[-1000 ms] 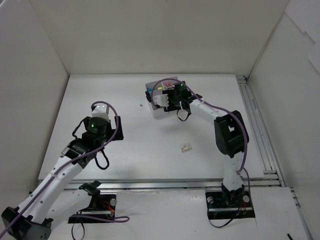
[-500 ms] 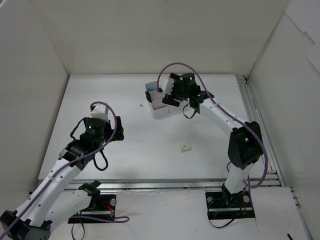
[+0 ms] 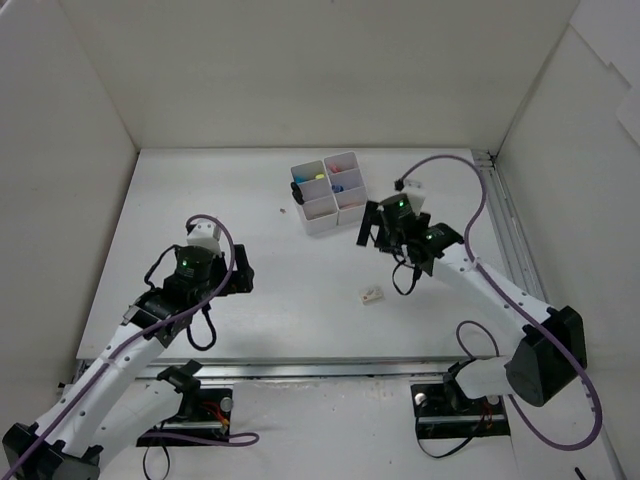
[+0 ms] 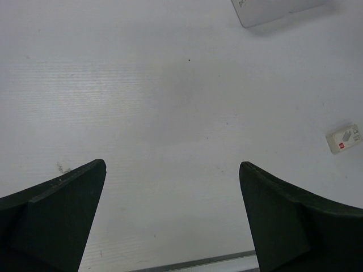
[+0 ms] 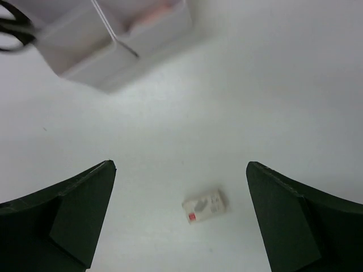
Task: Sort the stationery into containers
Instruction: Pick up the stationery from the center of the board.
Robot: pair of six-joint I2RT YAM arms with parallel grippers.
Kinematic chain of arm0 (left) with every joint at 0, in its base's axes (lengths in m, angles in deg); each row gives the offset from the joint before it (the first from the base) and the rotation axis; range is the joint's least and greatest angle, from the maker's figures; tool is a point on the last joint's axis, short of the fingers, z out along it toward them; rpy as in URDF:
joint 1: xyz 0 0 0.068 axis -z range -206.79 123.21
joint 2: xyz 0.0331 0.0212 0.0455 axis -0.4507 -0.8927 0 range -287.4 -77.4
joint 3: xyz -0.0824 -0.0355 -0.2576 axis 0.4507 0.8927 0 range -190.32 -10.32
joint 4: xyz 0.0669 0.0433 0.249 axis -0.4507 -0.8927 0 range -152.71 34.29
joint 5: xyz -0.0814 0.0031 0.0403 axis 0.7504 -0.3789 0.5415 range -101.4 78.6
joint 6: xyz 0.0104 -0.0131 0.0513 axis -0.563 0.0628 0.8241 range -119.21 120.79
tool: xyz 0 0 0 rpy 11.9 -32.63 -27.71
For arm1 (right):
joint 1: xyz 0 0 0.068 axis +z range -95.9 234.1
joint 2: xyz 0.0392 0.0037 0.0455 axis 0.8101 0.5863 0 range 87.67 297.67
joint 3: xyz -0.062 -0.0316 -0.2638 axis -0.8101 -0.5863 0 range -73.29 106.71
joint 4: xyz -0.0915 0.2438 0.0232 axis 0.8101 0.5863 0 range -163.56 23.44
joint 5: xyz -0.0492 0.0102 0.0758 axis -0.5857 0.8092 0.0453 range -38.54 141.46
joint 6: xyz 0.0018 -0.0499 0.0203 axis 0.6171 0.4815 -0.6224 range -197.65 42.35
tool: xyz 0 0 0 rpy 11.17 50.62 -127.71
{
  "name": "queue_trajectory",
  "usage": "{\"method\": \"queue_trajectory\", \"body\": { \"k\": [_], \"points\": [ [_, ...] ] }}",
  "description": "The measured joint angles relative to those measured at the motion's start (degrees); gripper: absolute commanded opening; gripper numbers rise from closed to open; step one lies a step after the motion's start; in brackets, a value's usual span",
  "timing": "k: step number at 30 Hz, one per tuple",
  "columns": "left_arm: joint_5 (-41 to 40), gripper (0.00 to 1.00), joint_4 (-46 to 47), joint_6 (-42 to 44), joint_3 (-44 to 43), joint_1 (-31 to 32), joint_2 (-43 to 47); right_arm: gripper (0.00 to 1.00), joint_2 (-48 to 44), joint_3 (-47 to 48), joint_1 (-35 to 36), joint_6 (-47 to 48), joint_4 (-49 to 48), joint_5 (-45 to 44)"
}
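Note:
A white eraser with a red mark (image 3: 371, 295) lies alone on the table; it also shows in the right wrist view (image 5: 203, 207) and at the right edge of the left wrist view (image 4: 345, 137). The white organiser (image 3: 327, 191) stands at the back, holding black scissors (image 3: 298, 190) and yellow, blue and pink items. Its corner shows in the right wrist view (image 5: 113, 45). My right gripper (image 3: 372, 232) is open and empty, above the table between organiser and eraser, jaws wide in its wrist view (image 5: 180, 170). My left gripper (image 3: 237, 272) is open and empty over bare table (image 4: 173, 170).
A tiny speck (image 3: 283, 211) lies left of the organiser. A metal rail (image 3: 510, 260) runs along the table's right side and another along the front edge (image 3: 300, 368). White walls enclose the table on three sides.
My right gripper has pulled back from over the organiser, towards the near right, and now hovers near the eraser. My left arm has shifted slightly forward.

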Motion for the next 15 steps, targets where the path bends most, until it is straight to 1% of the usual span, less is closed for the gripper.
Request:
{"method": "queue_trajectory", "body": {
  "k": [4, 8, 12, 15],
  "points": [
    [1.7, 0.99, -0.1, -1.2, 3.4, 0.0, 1.3, 0.98, 0.7, -9.2, 2.9, -12.4, 7.6, 0.6],
    [3.3, 1.00, 0.2, -1.3, 5.6, 0.0, 3.2, 0.98, 2.0, -14.8, 5.7, -23.5, 10.9, 1.3],
    [4.9, 0.99, 1.4, -1.3, 7.6, 0.0, 5.6, 0.98, 4.7, -16.2, 7.8, -31.3, 11.4, 0.9],
    [6.1, 0.99, 1.7, -1.3, 8.5, 0.0, 6.3, 0.96, 8.4, -15.8, 8.9, -34.8, 11.2, 0.5]
  ]
}}
